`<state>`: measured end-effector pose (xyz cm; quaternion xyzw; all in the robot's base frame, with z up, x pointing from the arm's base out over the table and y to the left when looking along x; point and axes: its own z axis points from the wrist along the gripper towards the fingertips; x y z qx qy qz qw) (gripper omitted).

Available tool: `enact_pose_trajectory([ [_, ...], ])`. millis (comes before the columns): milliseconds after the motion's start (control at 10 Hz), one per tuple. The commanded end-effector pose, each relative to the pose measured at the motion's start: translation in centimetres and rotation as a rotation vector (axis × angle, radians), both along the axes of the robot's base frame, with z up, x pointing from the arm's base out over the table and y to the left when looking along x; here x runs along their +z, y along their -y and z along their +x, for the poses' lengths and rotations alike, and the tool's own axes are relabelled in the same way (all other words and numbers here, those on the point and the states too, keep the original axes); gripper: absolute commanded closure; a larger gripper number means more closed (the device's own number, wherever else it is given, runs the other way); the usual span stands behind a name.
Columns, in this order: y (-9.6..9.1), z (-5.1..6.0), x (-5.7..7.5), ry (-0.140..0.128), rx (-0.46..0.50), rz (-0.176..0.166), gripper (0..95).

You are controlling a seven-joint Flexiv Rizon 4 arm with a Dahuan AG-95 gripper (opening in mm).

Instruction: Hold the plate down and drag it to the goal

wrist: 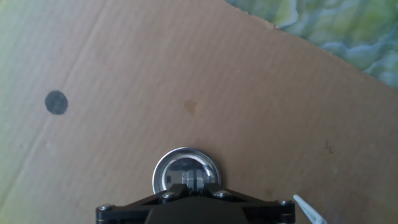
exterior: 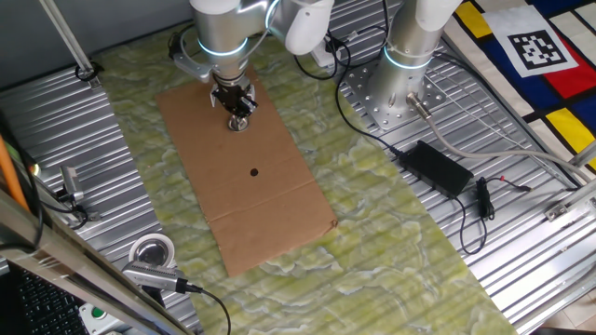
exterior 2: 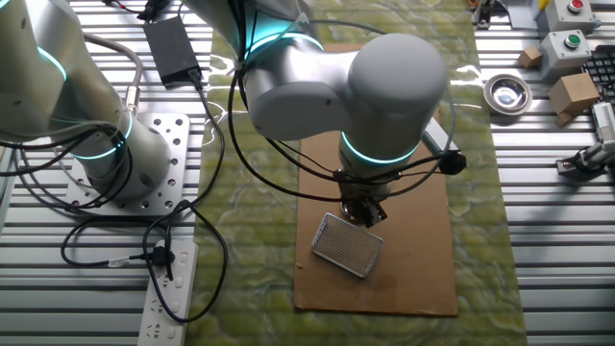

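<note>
The plate (wrist: 176,167), a small shiny silver disc with a dark centre, lies on the brown cardboard sheet (wrist: 261,112). In the hand view my gripper (wrist: 193,181) stands right over it, fingers together and shut, their tips at the disc's middle. In one fixed view the gripper (exterior: 239,113) points straight down at the plate (exterior: 239,125) near the cardboard's far end. A small black dot (exterior: 254,171) marks the cardboard nearer its middle, and the dot (wrist: 56,102) sits at the upper left in the hand view. In the other fixed view the arm hides the plate.
The cardboard (exterior: 270,205) lies on a green mat (exterior: 391,242). A round metal bowl (exterior: 152,251) sits at the front left. A second arm's base (exterior: 400,88), a black power adapter (exterior: 436,166) with cables, and a power strip (exterior 2: 168,288) stand around.
</note>
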<state>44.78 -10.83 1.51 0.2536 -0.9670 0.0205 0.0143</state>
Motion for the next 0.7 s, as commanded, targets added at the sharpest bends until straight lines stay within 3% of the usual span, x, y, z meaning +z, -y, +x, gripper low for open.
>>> enact_pose_trajectory([
  [100, 0.09, -0.07, 0.0, -0.014, 0.009, -0.001, 95.0],
  [700, 0.27, -0.18, 0.08, -0.026, 0.029, -0.015, 95.0],
])
